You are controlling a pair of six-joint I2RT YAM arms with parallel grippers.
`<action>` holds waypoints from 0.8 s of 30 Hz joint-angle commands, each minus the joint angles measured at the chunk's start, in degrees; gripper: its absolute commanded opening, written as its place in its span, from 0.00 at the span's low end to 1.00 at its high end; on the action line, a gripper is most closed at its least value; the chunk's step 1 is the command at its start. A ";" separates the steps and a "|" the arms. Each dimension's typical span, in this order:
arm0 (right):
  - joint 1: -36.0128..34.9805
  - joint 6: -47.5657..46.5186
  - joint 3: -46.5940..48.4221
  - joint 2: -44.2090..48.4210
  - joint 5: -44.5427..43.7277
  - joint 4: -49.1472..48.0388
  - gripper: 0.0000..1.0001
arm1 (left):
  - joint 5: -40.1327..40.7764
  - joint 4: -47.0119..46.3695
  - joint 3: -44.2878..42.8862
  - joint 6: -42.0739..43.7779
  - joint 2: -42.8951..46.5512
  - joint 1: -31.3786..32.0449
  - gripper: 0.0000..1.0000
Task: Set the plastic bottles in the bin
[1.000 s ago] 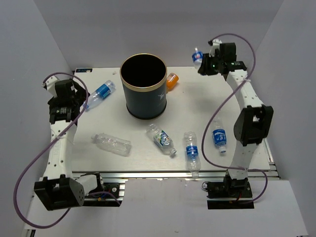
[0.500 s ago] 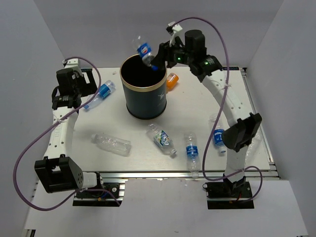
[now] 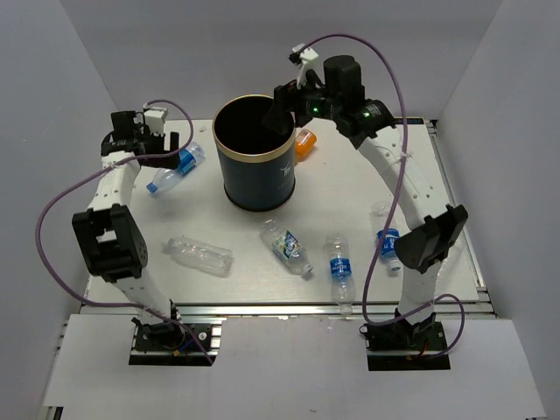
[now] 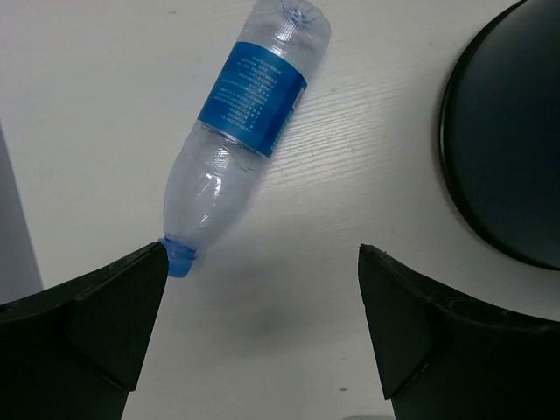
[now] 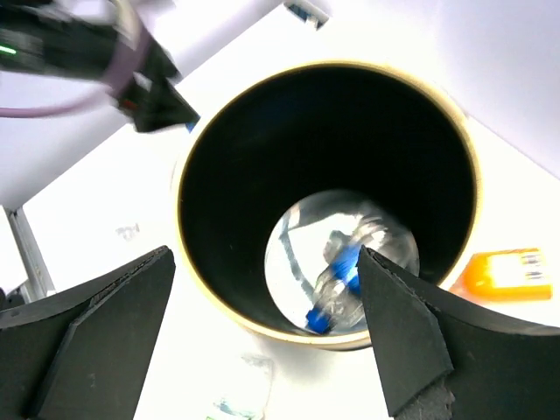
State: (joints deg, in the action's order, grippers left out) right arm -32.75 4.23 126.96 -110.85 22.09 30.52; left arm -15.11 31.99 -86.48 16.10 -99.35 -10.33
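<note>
Right hand (image 5: 262, 254), fingers spread wide and empty, hangs directly above the bin (image 3: 259, 185). Only its wrist view shows the blue-labelled bottle (image 5: 337, 282) lying at the bin's bottom. Left of the bin, the left hand (image 4: 261, 255), also spread wide, hovers over a second blue-labelled bottle (image 4: 248, 112) lying apart from the bin's wall. An orange bottle (image 3: 304, 143) lies just beside the bin's right. Five more bottles (image 3: 199, 255) lie scattered in front of the bin on the pale tabletop (image 3: 350, 188), enclosed by grey walls (image 3: 87, 52).
</note>
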 commanded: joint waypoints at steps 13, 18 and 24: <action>5.24 -1.33 -11.72 16.80 -9.51 5.86 0.89 | -8.00 10.82 -22.86 5.53 -26.93 -1.10 0.98; 6.82 -0.54 -14.98 19.09 -10.66 5.25 0.89 | -8.53 9.59 -22.34 3.94 -28.09 -1.10 0.98; 7.70 -0.10 -17.27 20.85 -11.45 3.23 0.89 | -10.36 10.91 -20.23 4.73 -26.34 -1.10 0.98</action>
State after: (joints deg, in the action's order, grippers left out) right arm -25.43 3.14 110.15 -93.58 11.42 36.38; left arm -23.16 42.33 -107.98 20.45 -129.27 -11.49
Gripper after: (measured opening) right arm 0.894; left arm 0.983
